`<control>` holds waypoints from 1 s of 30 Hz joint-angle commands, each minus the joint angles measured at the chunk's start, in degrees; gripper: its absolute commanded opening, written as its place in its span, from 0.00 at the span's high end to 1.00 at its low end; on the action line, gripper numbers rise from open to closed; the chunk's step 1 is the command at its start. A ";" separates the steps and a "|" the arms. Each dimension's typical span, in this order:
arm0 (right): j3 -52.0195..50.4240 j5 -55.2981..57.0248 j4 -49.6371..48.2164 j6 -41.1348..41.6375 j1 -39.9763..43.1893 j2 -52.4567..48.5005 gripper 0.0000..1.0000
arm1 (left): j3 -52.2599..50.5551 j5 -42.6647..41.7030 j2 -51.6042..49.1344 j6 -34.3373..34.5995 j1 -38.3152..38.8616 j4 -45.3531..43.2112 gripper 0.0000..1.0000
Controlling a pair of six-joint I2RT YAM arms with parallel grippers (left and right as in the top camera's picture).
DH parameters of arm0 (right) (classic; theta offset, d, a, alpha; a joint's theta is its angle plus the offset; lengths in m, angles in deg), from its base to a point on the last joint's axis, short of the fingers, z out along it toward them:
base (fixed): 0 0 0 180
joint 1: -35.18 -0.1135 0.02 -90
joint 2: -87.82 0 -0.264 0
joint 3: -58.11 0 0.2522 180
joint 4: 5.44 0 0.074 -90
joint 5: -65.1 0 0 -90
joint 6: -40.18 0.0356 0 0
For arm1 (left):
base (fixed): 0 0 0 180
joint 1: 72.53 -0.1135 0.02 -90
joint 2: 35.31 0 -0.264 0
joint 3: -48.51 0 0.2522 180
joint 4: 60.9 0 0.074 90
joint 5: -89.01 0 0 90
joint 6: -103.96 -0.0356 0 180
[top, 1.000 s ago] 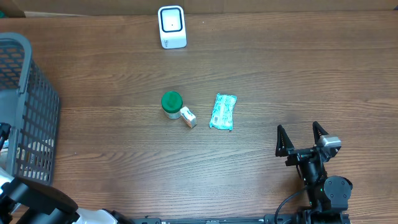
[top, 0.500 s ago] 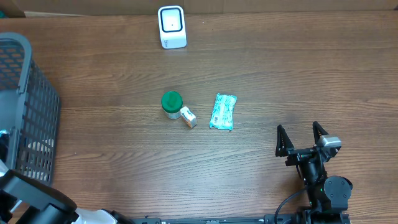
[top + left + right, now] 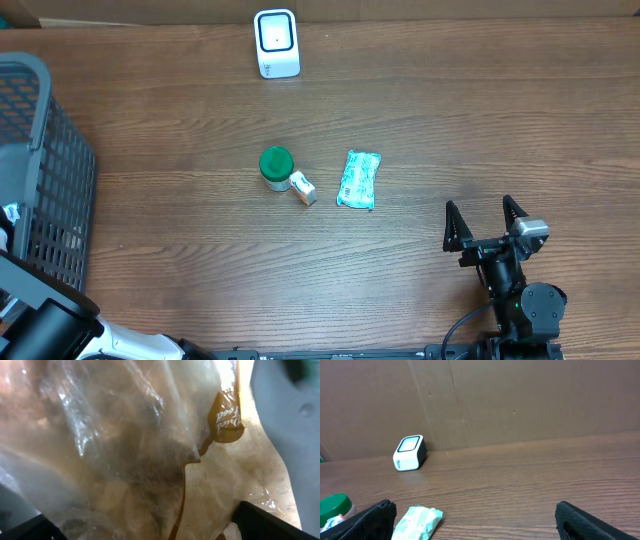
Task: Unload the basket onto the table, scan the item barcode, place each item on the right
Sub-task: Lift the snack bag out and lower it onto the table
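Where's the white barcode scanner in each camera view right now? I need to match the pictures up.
Overhead: the barcode scanner sits near the top edge, left of centre.
Left wrist: not in it; clear plastic packaging fills the view.
Right wrist: the scanner is left of centre, in front of the cardboard wall.
Shared landmark: the teal packet, bottom left in the right wrist view.

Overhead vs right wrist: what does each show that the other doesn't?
Only overhead: the grey basket at the table's left edge, and the right arm itself. Only right wrist: the higher part of the cardboard wall behind the table. Both: the white scanner, green-lidded jar, teal packet, wooden table, and the right gripper, open.
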 commanded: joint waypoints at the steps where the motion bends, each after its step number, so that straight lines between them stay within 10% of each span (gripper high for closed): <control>1: -0.61 0.31 -0.28 0.02 -0.37 0.46 0.00 | -1.14 -0.26 -3.52 -1.33 -0.09 -0.66 0.12; 4: -0.61 0.31 -0.28 0.02 -0.37 0.46 0.00 | -1.14 -0.26 -3.52 -1.33 -0.09 -0.61 0.32; 7: -0.61 0.33 -0.28 0.02 -0.37 0.46 0.00 | -1.05 -0.28 -3.52 -1.33 -0.09 0.11 0.75; 10: -0.61 0.31 -0.28 0.02 -0.37 0.46 0.00 | -0.13 -0.48 -3.52 -1.33 -0.09 1.66 0.89; 30: -0.61 0.31 -0.28 0.02 -0.37 0.46 0.00 | 47.23 -17.25 0.96 -2.86 3.21 33.53 0.95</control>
